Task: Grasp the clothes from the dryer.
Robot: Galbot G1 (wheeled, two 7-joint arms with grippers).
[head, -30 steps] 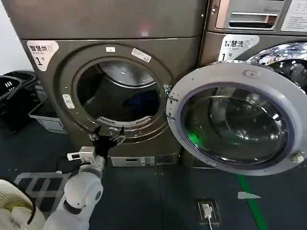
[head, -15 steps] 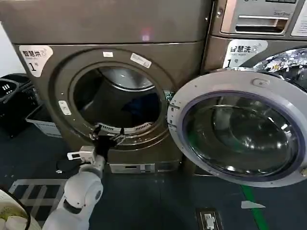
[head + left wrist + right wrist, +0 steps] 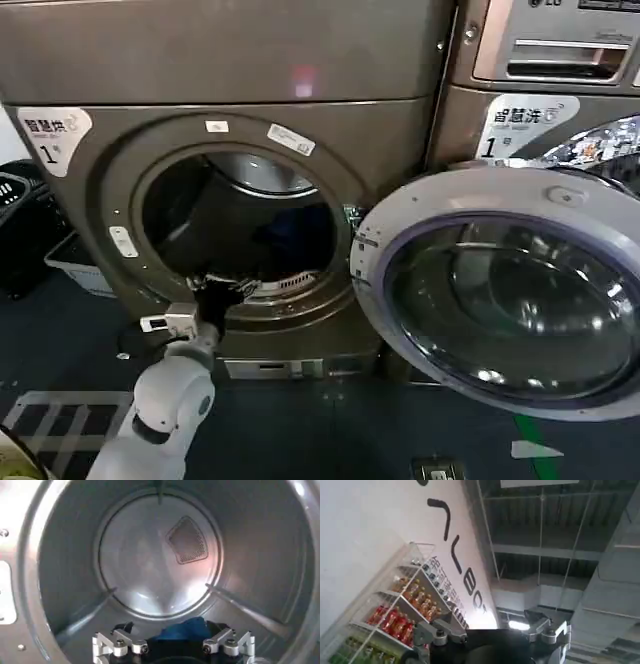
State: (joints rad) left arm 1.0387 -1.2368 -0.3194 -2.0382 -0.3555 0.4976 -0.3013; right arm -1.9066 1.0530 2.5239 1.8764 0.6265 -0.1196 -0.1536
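The dryer (image 3: 250,60) is a big bronze front-loader with a "1" sticker, and its silver-rimmed glass door (image 3: 500,290) is swung wide open to the right. The clothes (image 3: 295,228) are a small dark-blue bundle on the drum floor, right of centre. My left gripper (image 3: 218,292) is at the lower rim of the porthole, facing into the drum. In the left wrist view the left gripper (image 3: 172,632) stands open, and the blue clothes (image 3: 182,629) lie just beyond it, between the fingertips' line, untouched. My right gripper (image 3: 492,627) is open, held away and facing a wall and ceiling.
A like bronze machine with an LG logo (image 3: 560,50) stands to the right, behind the open door. Black baskets (image 3: 20,230) and a grey crate (image 3: 70,262) sit on the floor to the left. A steel rib (image 3: 240,610) runs along the drum wall.
The dryer has grown larger in the head view as I come closer. My left gripper has moved forward from below the porthole rim onto it, toward the drum.
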